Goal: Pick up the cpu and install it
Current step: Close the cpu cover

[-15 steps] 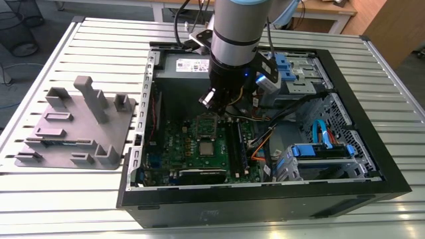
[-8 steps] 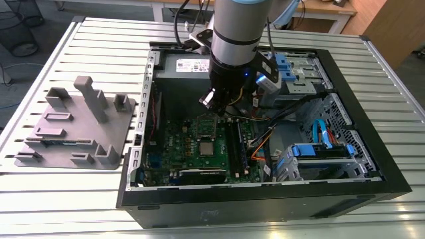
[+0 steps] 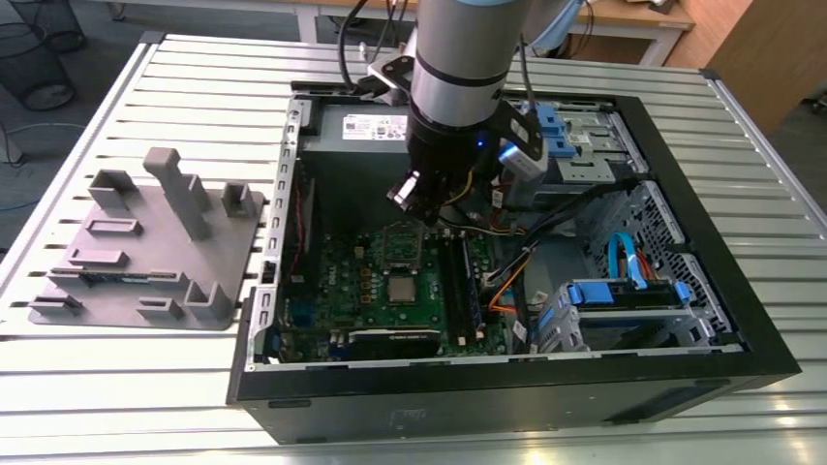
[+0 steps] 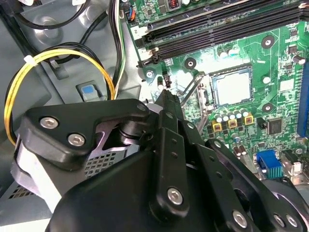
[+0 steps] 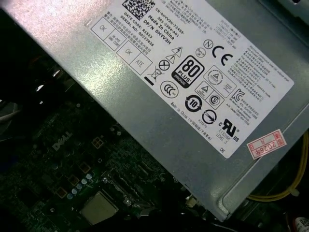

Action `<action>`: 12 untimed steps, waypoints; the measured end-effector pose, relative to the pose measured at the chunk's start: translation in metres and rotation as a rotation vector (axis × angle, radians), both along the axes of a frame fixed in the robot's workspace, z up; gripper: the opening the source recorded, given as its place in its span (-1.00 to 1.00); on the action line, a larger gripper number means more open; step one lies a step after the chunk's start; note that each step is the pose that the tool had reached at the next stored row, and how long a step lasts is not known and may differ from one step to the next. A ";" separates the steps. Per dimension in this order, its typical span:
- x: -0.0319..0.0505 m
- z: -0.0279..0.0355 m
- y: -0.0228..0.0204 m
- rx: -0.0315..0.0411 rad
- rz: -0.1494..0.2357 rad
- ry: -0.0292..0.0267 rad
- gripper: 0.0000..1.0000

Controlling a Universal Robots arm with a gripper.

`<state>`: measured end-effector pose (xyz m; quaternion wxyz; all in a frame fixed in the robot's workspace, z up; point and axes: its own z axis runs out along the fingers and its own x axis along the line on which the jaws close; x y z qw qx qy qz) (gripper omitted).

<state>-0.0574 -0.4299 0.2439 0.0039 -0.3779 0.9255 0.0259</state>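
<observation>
Frankly, the jaws of the black linkage gripper (image 3: 433, 218) are closed, and nothing sits between them. It hangs inside the open black tower computer case (image 3: 517, 392), over the upper end of the green motherboard (image 3: 375, 315). In the exterior view it is just below the big grey metal power-supply box with the white label (image 3: 362, 124).

Your target, the cpu (image 3: 402, 289), a small flat square chip with a silver-grey metal top, lies flat in its socket near the middle of that board. It is apart from the gripper, lower in the exterior view and slightly toward the exterior view's left. Both wrist views show it bare and level in the socket, so I judge it already placed. Whether it is clamped down is not clear.

Being square, it has no long axis. Its sides run parallel to the board's edges and to the long black memory slots (image 4: 217, 21) beside it. With only 1 arm on the rig, that offset is the relation that matters.

Further out, the grey plastic tray with upright posts (image 3: 142, 242) stands on the slatted metal table (image 3: 130, 387). It is outside the case at the exterior view's left, well apart.
</observation>
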 end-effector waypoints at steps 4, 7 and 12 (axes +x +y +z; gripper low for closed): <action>0.0000 0.0006 -0.0007 -0.0004 0.001 0.0000 -0.79; 0.0000 0.0008 -0.0012 -0.0003 0.002 0.0000 -0.79; 0.0000 0.0019 -0.0015 -0.0003 0.002 0.0000 -0.79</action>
